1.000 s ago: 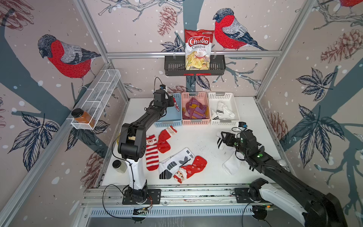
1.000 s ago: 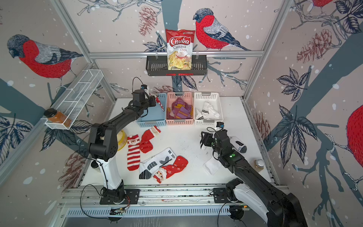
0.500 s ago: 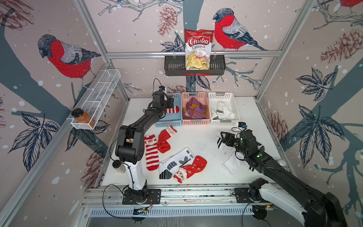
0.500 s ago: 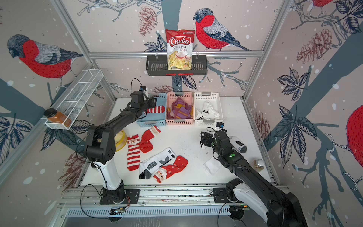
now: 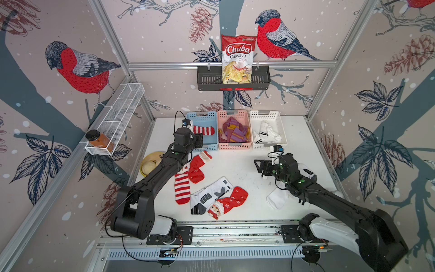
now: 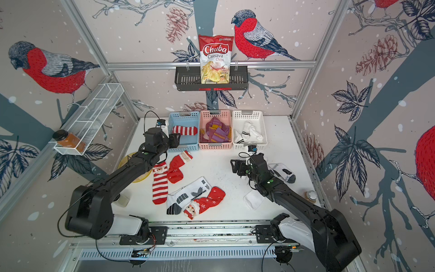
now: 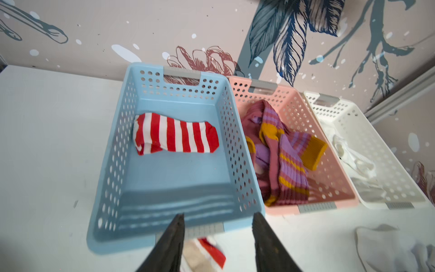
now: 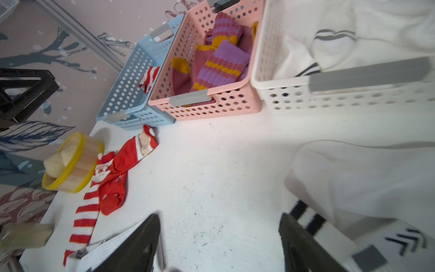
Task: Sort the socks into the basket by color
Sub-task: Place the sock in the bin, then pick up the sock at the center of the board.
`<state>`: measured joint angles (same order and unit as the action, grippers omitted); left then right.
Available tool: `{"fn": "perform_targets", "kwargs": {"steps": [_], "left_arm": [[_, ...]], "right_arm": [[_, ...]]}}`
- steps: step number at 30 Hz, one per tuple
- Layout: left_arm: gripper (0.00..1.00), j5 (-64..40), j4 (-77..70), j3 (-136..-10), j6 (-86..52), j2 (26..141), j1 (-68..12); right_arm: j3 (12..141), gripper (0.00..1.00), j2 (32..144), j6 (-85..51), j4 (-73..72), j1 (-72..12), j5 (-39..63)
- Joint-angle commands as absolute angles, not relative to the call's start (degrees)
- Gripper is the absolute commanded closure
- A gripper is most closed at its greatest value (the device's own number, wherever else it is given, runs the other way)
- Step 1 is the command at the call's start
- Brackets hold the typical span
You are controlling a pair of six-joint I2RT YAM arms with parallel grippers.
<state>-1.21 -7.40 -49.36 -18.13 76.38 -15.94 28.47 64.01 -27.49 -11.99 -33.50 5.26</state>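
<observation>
- Three perforated plastic baskets stand in a row at the back of the white tabletop (image 5: 235,169).
- Left gripper (image 7: 218,215): jaws spread, empty, at the near rim of the light-blue basket (image 7: 164,179).
- Blue basket: one red-and-white striped sock (image 7: 175,136) lies flat on the floor.
- Pink basket (image 5: 234,145): heap of maroon-purple socks with mustard patches (image 5: 233,133).
- White basket (image 5: 268,115): white socks with black stripes (image 5: 268,134).
- Loose mid-table: striped Santa sock (image 5: 182,188) touching red sock (image 5: 196,167); white sock with black marks (image 5: 209,195) touching red snowflake Santa sock (image 5: 229,202).
- Right gripper (image 8: 220,216): jaws wide apart, empty, over bare table; plain white sock (image 5: 277,199) beside its arm.
</observation>
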Motion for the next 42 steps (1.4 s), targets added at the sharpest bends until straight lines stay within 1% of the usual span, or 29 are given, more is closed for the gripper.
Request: {"fn": "perform_targets", "kwargs": {"steps": [1, 6, 8, 14, 15, 16, 17, 21, 28, 31, 35, 38, 42], "left_arm": [[0.50, 2.97, -6.96, -44.44, -19.62, 69.77, -18.01], [0.48, 5.95, -3.94, -35.08, -24.30, 57.84, -20.22], [0.45, 9.40, -1.53, -32.34, -26.57, 54.71, -21.07], [0.42, 11.96, 1.11, -23.50, -35.39, 49.75, -21.10], [0.34, 11.96, 1.44, -22.49, -36.71, 49.45, -21.14], [0.24, 11.98, 2.08, -21.80, -37.69, 49.25, -21.33], [0.18, 12.53, 3.34, -21.42, -38.61, 49.33, -21.73], [0.21, 13.81, 8.07, -19.82, -41.63, 48.69, -22.15], [0.23, 15.78, 14.73, -15.98, -46.52, 43.93, -22.24], [0.25, 16.16, 17.88, -15.75, -47.26, 44.12, -22.24], [0.26, 17.21, 21.14, -15.74, -47.39, 43.93, -22.28], [0.27, 16.61, 20.76, -15.29, -47.46, 44.26, -22.32], [0.30, 16.81, 20.36, -15.61, -47.55, 47.60, -22.67]], "right_arm": [[30.65, 0.17, 67.32, -23.94, -17.06, -36.39, 8.39], [34.08, 0.17, 74.87, -23.01, -20.06, -41.13, 10.39], [35.11, 0.17, 77.39, -23.01, -21.23, -42.21, 11.25], [37.81, 0.18, 82.79, -22.92, -23.80, -44.66, 13.84], [38.28, 0.18, 83.47, -22.77, -23.65, -44.96, 13.93], [38.64, 0.18, 84.12, -22.72, -23.68, -45.23, 14.18], [38.91, 0.18, 84.65, -22.69, -23.81, -45.38, 14.53], [39.20, 0.18, 86.08, -23.02, -24.59, -45.69, 15.26], [39.96, 0.18, 88.09, -23.37, -25.40, -45.70, 16.21], [40.66, 0.19, 88.85, -23.30, -25.18, -45.71, 16.61], [40.78, 0.19, 89.25, -23.32, -25.22, -45.73, 16.61], [40.78, 0.19, 89.22, -23.34, -25.10, -45.60, 16.53], [40.70, 0.19, 88.71, -23.20, -24.61, -45.43, 16.26]]}}
